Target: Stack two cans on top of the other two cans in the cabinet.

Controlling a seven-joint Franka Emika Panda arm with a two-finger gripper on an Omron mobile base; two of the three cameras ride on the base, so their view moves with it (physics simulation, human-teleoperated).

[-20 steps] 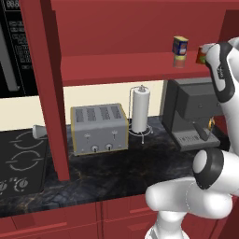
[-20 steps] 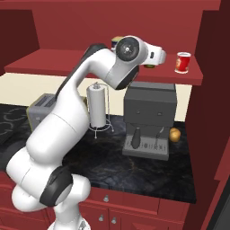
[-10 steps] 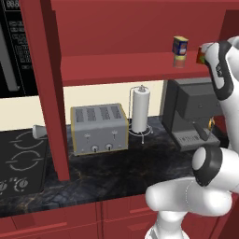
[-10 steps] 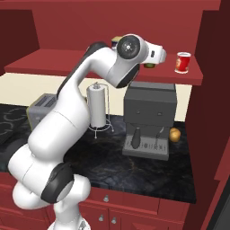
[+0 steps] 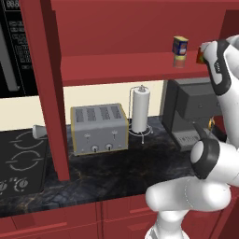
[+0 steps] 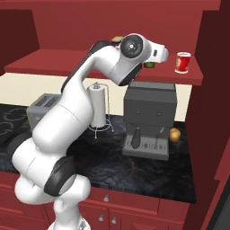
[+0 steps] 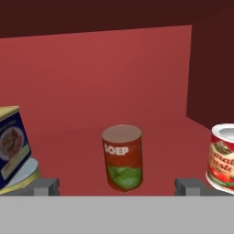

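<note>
Pincer (image 7: 117, 186) wide, green-banded can (image 7: 122, 158) centred ahead

In the hand view the blue can (image 7: 11, 146) is cut off by the left edge, and the tan can (image 7: 28, 176) under it shows just a sliver of rim. The red-and-white can (image 7: 223, 157) runs off the right edge — its label is only partly readable. In the right base view the arm covers most of the dark red can (image 6: 149, 65). The claw (image 7: 116, 186) shows just its two tips; in the left base view the picture's right edge crops the arm.
</note>
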